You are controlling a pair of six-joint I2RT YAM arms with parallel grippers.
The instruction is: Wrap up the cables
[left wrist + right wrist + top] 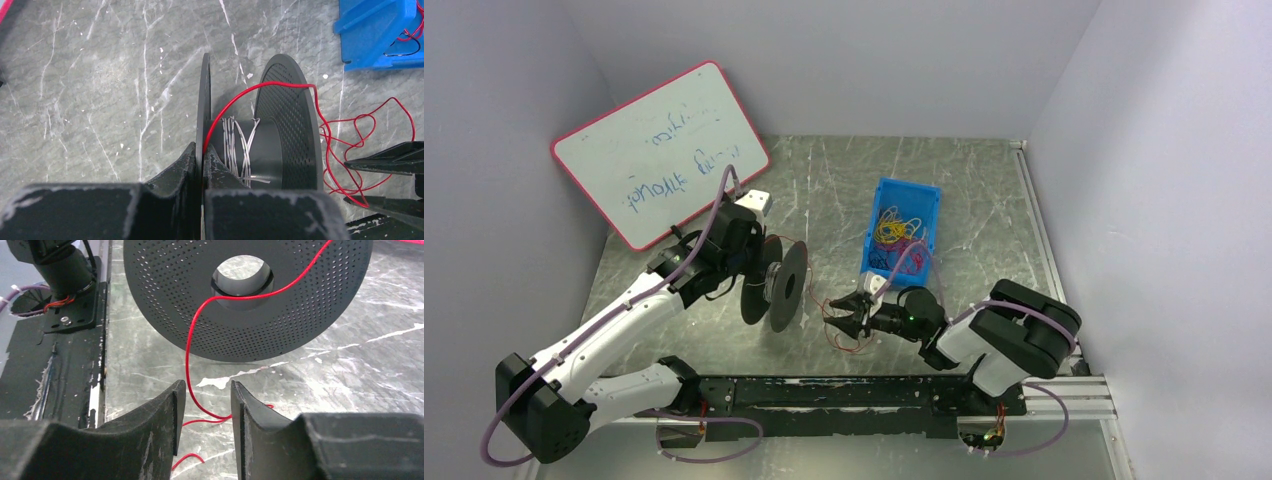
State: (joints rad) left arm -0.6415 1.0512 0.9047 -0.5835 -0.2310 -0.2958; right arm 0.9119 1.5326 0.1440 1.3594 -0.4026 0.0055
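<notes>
The cable is a thin red wire [845,341] lying in loose loops on the table between the arms. My left gripper [749,262] holds a black perforated spool [782,285] upright. In the left wrist view the gripper [202,151] is shut on the spool's left flange [203,100]. The red wire [350,145] runs from that flange over the right flange to the loops. My right gripper [845,318] is open just right of the spool. In the right wrist view the wire [189,355] passes between the open fingers of the gripper [206,390], unpinched, and up to the spool [300,300].
A blue bin [904,188] holding a multicoloured wire tangle stands behind the right gripper and shows in the left wrist view [375,30]. A whiteboard [659,155] leans at the back left. The spool core carries a few white wire turns [235,145]. A black base rail [854,392] runs along the near edge.
</notes>
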